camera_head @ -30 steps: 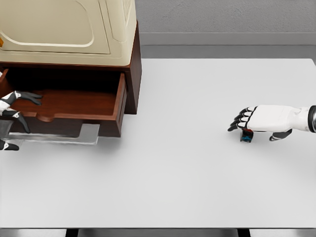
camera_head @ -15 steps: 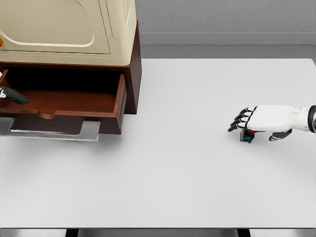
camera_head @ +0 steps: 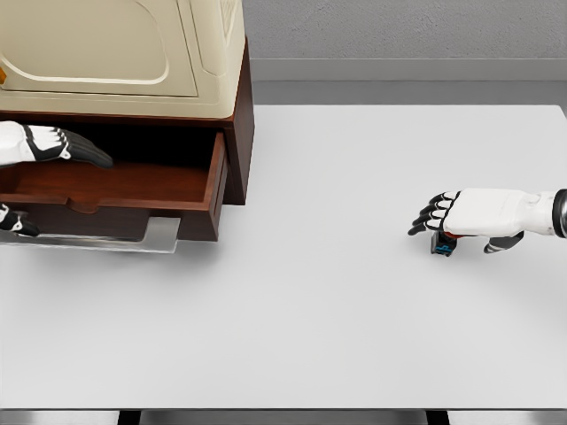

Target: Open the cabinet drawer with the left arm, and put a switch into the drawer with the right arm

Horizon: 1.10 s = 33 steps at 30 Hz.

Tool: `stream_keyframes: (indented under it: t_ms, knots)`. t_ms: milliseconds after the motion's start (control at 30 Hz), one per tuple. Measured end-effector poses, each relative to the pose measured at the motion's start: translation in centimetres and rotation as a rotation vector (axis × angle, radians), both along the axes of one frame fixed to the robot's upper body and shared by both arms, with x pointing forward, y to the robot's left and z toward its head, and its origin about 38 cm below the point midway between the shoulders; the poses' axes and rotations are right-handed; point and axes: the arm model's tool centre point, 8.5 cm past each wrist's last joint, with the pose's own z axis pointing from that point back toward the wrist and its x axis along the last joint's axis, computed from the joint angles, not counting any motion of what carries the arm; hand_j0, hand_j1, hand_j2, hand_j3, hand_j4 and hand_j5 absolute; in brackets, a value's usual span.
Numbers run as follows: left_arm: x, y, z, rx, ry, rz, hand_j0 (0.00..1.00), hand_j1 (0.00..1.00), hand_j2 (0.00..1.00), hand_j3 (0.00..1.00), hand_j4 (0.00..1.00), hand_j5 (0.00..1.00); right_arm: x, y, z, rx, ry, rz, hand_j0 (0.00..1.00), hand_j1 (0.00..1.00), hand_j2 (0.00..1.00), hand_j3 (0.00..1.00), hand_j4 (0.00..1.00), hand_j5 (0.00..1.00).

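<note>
The dark wooden drawer [camera_head: 115, 184] of the cream-topped cabinet [camera_head: 115, 53] stands pulled out at the left, its inside bare, a grey handle [camera_head: 159, 237] along its front. My left hand [camera_head: 64, 149] reaches in from the left edge with fingers stretched over the drawer's inside and holds nothing; its thumb shows lower, by the drawer front. At the right a small black, blue and red switch [camera_head: 442, 244] rests on the table. My right hand [camera_head: 454, 230] hovers palm-down right over the switch, fingers spread, partly hiding it.
The white table [camera_head: 319, 319] runs from the cabinet to the right edge. A grey wall lies behind the far edge. The cabinet body overhangs the back of the drawer.
My left hand has risen from the drawer's front handle, left view briefly, and now lies over the drawer's inside. The drawer stays pulled out. My right hand and the switch have not moved.
</note>
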Motion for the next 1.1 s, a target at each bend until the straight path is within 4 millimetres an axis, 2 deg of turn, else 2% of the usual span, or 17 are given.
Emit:
stream_keyframes:
  t_ms: [133, 267, 367, 467, 533, 600, 733, 1033, 1100]
  knots:
    - [0.0, 0.7, 0.8, 0.135, -0.098, 0.010, 1.00, 1.00, 1.00, 1.00, 1.00, 1.00, 0.0, 0.0, 0.0, 0.000, 0.000, 0.000, 1.00, 1.00, 1.00, 1.00, 1.00, 1.00]
    - [0.3, 0.7, 1.8, 0.138, -0.165, 0.026, 1.00, 1.00, 1.00, 1.00, 1.00, 1.00, 0.0, 0.0, 0.0, 0.000, 0.000, 0.000, 0.99, 0.99, 0.99, 0.99, 0.99, 0.99]
    - [0.5, 0.3, 2.3, 0.131, -0.198, 0.018, 1.00, 1.00, 1.00, 1.00, 1.00, 1.00, 0.0, 0.0, 0.0, -0.001, 0.000, -0.001, 0.92, 0.92, 0.92, 0.92, 0.92, 0.92]
    - [0.7, 0.0, 2.6, 0.124, -0.211, 0.013, 1.00, 1.00, 1.00, 1.00, 1.00, 1.00, 0.0, -0.1, 0.0, -0.001, 0.000, -0.001, 0.91, 0.91, 0.91, 0.91, 0.91, 0.91]
    - [0.8, -0.1, 2.6, 0.121, -0.215, 0.011, 1.00, 1.00, 1.00, 1.00, 1.00, 1.00, 0.0, -0.1, 0.0, -0.001, 0.000, -0.001, 0.87, 0.87, 0.87, 0.87, 0.87, 0.87]
    - [0.8, -0.2, 2.5, 0.118, -0.215, 0.009, 1.00, 1.00, 1.00, 1.00, 1.00, 1.00, 0.0, 0.0, 0.0, -0.001, 0.000, -0.001, 0.78, 0.78, 0.78, 0.78, 0.78, 0.78]
    - [0.9, -0.3, 2.6, 0.111, -0.219, 0.008, 1.00, 1.00, 1.00, 1.00, 1.00, 1.00, 0.0, 0.0, 0.0, 0.000, 0.000, 0.000, 0.74, 0.74, 0.74, 0.74, 0.74, 0.74]
    - [0.9, -0.4, 2.6, 0.107, -0.221, 0.006, 1.00, 1.00, 1.00, 1.00, 1.00, 1.00, 0.0, 0.0, -0.1, 0.000, 0.002, -0.001, 0.74, 0.74, 0.74, 0.74, 0.74, 0.74]
    - [1.0, -0.5, 2.5, 0.106, -0.221, 0.003, 1.00, 1.00, 1.00, 1.00, 1.00, 1.00, 0.0, 0.0, -0.1, -0.001, 0.002, 0.000, 0.70, 0.70, 0.70, 0.70, 0.70, 0.70]
